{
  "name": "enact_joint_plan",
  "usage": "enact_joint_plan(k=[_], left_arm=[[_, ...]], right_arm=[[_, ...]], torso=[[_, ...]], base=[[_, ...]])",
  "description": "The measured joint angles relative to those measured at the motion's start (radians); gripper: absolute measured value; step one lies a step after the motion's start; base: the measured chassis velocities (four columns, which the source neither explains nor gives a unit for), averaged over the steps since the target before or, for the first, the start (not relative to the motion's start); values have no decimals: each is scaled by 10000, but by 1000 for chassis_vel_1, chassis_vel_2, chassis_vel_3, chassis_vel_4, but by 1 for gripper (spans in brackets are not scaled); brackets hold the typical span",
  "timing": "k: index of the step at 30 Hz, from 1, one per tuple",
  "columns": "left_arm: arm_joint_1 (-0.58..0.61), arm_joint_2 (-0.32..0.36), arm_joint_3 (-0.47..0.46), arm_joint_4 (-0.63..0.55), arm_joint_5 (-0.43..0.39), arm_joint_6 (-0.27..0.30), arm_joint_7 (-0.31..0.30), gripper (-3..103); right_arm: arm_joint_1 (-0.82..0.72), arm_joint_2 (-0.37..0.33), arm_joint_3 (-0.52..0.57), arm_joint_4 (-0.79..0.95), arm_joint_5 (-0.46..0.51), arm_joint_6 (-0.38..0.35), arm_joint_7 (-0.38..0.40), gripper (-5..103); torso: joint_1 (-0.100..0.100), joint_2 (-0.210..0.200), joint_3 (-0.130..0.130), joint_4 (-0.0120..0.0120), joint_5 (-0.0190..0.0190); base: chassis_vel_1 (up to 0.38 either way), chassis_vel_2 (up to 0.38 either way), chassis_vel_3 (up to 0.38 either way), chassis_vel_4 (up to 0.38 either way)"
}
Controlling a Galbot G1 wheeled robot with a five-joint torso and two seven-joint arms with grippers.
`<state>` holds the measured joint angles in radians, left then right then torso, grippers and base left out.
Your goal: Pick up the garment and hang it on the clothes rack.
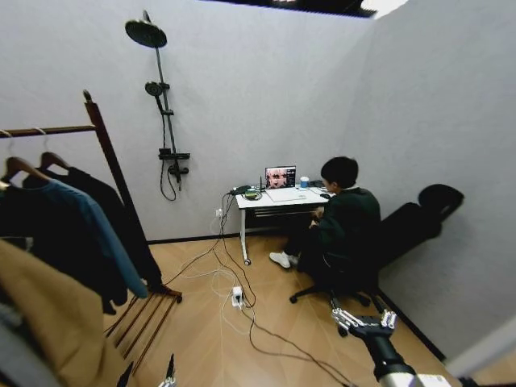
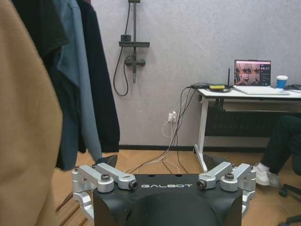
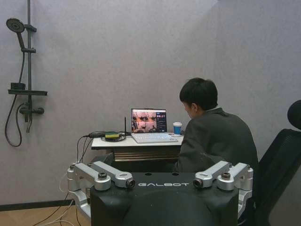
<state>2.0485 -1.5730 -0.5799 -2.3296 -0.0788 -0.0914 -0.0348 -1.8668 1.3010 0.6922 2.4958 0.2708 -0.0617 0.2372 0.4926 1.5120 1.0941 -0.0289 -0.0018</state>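
Left gripper open, low; garment on clothes rack, apart.

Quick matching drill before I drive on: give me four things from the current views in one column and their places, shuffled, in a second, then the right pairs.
Things:
1. garment
2. tan coat
3. right gripper
4. laptop

Places:
A. on the white desk, by the back wall
B. low on the robot's right, empty, above the wooden floor
C. hanging on the clothes rack, nearest its post
D. hanging closest to the camera, at the robot's left

Pairs: 1-C, 2-D, 3-B, 4-A
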Motion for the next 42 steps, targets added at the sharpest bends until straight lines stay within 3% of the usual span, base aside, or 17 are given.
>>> enact_joint_plan(k=[2, 3, 6, 8, 13, 14, 17, 20, 23, 25, 26, 27, 30, 31, 33, 37, 42], left_arm=[[0, 0, 6, -2, 0, 0, -1, 100], [0, -2, 11, -2, 0, 0, 5, 100], [0, 0, 4, -1, 0, 0, 3, 100], [0, -1, 11, -1, 0, 0, 6, 100], [0, -1, 6, -1, 0, 0, -1, 100], [2, -2, 10, -5, 0, 0, 9, 100], [0, 0, 2, -1, 0, 0, 0, 100], [1, -2, 7, -3, 0, 0, 0, 100], [0, 0, 2, -1, 0, 0, 4, 100], [1, -2, 12, -3, 0, 0, 11, 100], [1, -2, 12, -3, 0, 0, 11, 100], [0, -1, 10, -1, 0, 0, 4, 100], [1, -1, 5, -1, 0, 0, 2, 100], [1, -1, 12, -1, 0, 0, 9, 100], [2, 0, 0, 0, 0, 0, -3, 100], [0, -1, 11, -1, 0, 0, 4, 100], [-2, -1, 10, -1, 0, 0, 6, 100]], right_arm=[[0, 0, 1, 1, 0, 0, 0, 100], [1, 0, 1, -2, 0, -1, 2, 100], [1, 0, 0, 1, 0, 0, 0, 100], [1, 0, 1, -1, 0, 0, 1, 100], [1, 0, 1, 0, 0, 0, 1, 100], [0, -1, 1, -1, 0, -1, 2, 100], [1, 0, 0, 1, 0, 0, 1, 100], [1, 0, 1, -1, 0, 0, 3, 100], [1, 0, 0, 0, 0, 0, 1, 100], [2, -1, 2, -2, 0, 0, 3, 100], [2, -1, 2, -2, 0, 0, 3, 100], [2, 0, 1, 0, 0, 0, 2, 100], [1, 0, 1, 0, 0, 0, 2, 100], [-4, 0, 1, -1, 0, 0, 4, 100], [0, 0, 0, 0, 0, 0, 2, 100], [-1, 0, 1, -1, 0, 0, 3, 100], [4, 0, 1, -1, 0, 0, 3, 100]], torso=[[-2, 3, -1, -1, 10], [-5, 2, -1, -3, 36], [4, -2, 2, -1, 3], [-4, 2, -2, -3, 32], [0, 1, 0, -1, 10], [-3, 1, 1, -2, 37], [0, -1, 1, 0, 3], [-2, 0, 1, 1, 34], [2, -1, 1, -1, 1], [-2, 1, 1, -2, 38], [-2, 1, 1, -2, 38], [-1, 0, 1, 0, 6], [-8, 4, -1, 3, 22], [-12, 8, -4, -7, 28], [-9, 5, -2, 5, 7], [-10, 4, -1, -7, 23], [7, -4, 4, 2, 20]], base=[[341, -357, -313, 326], [341, -310, -358, 326], [348, -400, -338, 361], [364, -336, -305, 346], [354, -366, -364, 371], [368, -320, -349, 349], [363, -382, -344, 360], [357, -350, -359, 330], [347, -375, -342, 361], [385, -350, -371, 315], [385, -348, -394, 315], [351, -348, -300, 373], [285, -314, -304, 306], [235, -249, -264, 202], [119, -140, -201, 182], [18, -3, -93, 62], [-71, 3, 62, -17]])
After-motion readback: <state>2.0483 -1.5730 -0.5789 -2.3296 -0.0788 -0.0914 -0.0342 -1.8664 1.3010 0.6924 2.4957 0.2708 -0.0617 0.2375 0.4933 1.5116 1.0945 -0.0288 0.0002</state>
